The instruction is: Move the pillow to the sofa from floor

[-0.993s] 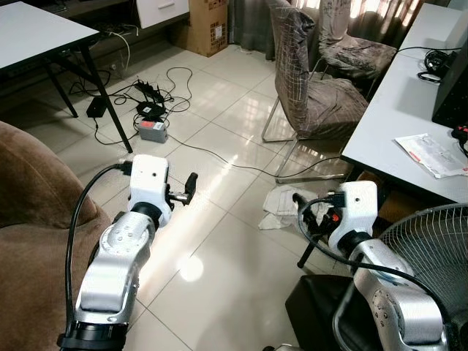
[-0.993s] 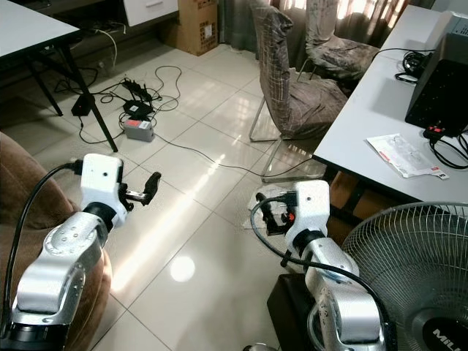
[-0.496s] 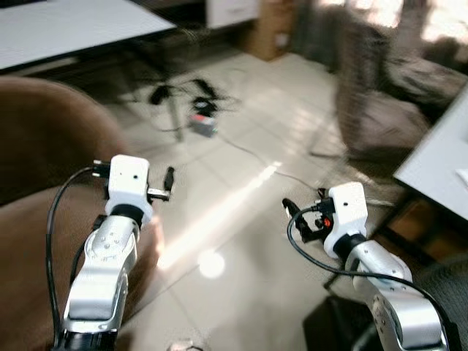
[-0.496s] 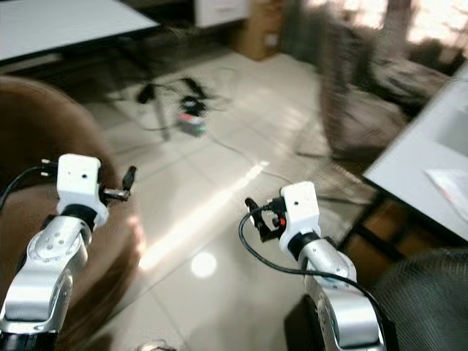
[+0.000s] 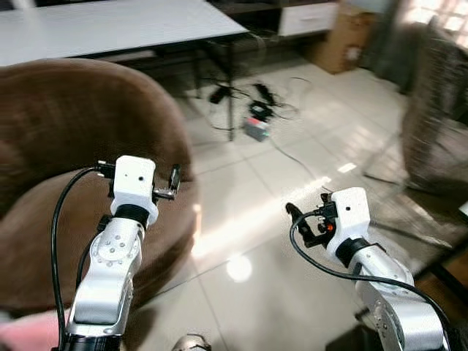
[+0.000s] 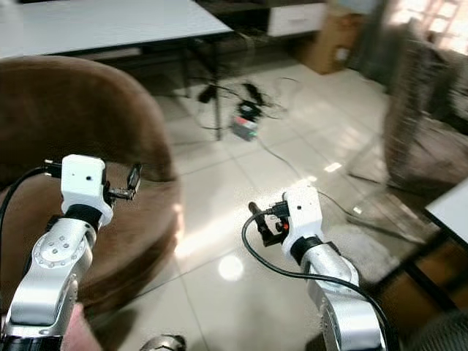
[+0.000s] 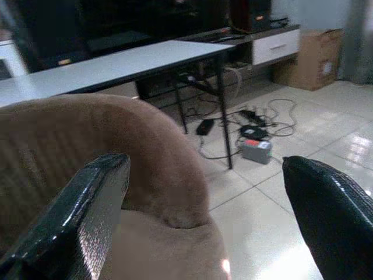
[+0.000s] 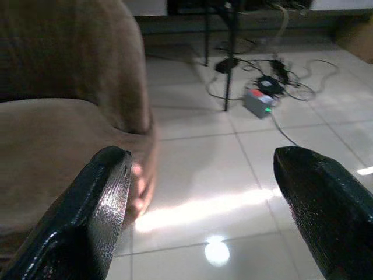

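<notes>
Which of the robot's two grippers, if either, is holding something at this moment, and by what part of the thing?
Neither. The left gripper and the right gripper are both open with nothing between their fingers; beyond them lie the brown sofa and the tiled floor.

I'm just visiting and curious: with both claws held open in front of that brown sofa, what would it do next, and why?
Probably keep turning toward the pillow. Both the left gripper and right gripper are open and hold nothing, the brown sofa seat is bare, and the pink pillow is partly in view on the tiled floor.
</notes>
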`<state>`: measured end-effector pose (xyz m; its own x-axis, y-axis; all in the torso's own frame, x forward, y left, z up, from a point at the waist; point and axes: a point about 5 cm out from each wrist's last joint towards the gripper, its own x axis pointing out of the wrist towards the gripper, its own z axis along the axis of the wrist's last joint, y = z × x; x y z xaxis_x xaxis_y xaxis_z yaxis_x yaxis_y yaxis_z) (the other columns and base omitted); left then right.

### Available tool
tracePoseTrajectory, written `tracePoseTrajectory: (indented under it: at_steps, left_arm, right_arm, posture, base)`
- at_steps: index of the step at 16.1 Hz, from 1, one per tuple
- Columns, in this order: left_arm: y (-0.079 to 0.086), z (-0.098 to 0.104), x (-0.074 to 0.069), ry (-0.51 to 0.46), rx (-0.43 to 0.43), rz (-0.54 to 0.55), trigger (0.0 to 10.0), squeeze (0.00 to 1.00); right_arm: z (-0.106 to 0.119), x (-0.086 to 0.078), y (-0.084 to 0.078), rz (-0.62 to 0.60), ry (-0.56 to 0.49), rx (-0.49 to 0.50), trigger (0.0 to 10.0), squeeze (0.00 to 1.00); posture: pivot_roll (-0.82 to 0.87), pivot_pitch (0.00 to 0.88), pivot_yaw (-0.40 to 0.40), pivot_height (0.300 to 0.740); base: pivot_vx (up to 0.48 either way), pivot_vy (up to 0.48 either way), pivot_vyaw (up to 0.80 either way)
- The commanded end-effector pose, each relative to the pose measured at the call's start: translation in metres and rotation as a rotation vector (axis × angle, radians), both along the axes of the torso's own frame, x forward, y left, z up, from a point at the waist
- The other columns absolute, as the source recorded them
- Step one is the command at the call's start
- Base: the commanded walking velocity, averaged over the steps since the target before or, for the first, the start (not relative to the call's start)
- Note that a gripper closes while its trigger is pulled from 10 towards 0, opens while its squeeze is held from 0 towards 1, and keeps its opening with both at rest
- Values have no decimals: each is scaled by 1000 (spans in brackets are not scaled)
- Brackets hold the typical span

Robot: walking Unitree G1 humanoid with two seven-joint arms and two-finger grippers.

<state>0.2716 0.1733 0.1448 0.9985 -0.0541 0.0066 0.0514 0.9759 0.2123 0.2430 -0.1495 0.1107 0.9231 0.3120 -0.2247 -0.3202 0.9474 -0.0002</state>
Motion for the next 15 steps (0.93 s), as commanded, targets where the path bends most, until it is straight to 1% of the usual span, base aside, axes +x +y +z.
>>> tracePoseTrajectory:
  at_steps: [1,4,6,9,12,15]
  left_arm:
    - [-2,-4,0,24,5,-17,10000,0]
    - [-4,-9,-1,49,-10,-21,10000,0]
    - [-5,-8,0,29,1,-37,10000,0]
    - [-8,-8,-1,29,1,-56,10000,0]
    - [-7,-9,0,26,11,-54,10000,0]
    - [-8,-8,1,19,19,-67,10000,0]
  right_arm:
    - [-3,1,-3,-13,11,0,10000,0]
    - [-4,1,-4,-8,17,-11,10000,0]
    - [-3,2,-5,-18,14,-5,10000,0]
    - [-4,3,-4,-23,13,-1,10000,0]
    - [-5,3,-2,-8,13,-1,10000,0]
    - [-4,4,-2,-7,7,-8,10000,0]
  posture:
    - [-42,0,-19,740]
    - [-44,0,-15,740]
    - [-43,0,-15,740]
    - [-41,0,-14,740]
    - [-40,0,-16,740]
    - [-40,0,-15,740]
  base:
    - [0,0,800]
    - [0,0,800]
    - [0,0,800]
    - [0,0,800]
    - [0,0,800]
    - [334,0,800]
